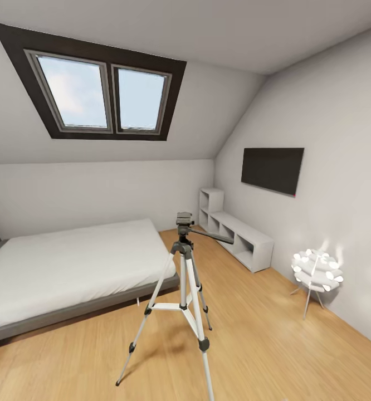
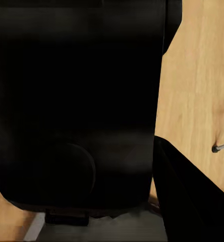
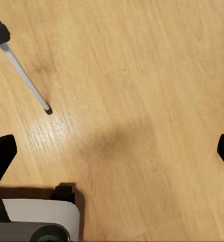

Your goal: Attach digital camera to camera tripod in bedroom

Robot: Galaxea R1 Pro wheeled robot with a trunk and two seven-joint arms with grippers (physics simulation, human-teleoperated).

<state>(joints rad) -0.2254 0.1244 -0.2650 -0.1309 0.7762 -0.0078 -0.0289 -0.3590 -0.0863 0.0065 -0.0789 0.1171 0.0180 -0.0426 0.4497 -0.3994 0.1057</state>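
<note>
Your camera tripod (image 1: 184, 289) stands on the wood floor (image 1: 274, 340) right in front of you, just beside the foot of the low bed (image 1: 68, 267), its black pan head bare on top and the side handle pointing toward the white shelf unit (image 1: 238, 236). The left gripper (image 2: 74, 126) looks clenched on a broad black body that blocks most of its wrist view; judge that to be the digital camera (image 2: 76, 101), though no red dot shows to confirm it. The right gripper (image 3: 112, 151) hangs released, tips spread wide over bare boards with one tripod foot nearby. To do this step well, bring the left arm up over the head plate, keep the camera level, and lower it straight so you don't nudge the stand; those thin silver telescoping legs with small black feet will likely slide on the smooth, slightly glossy planks. Keep your right hand free to steady a leg if it shifts
</note>
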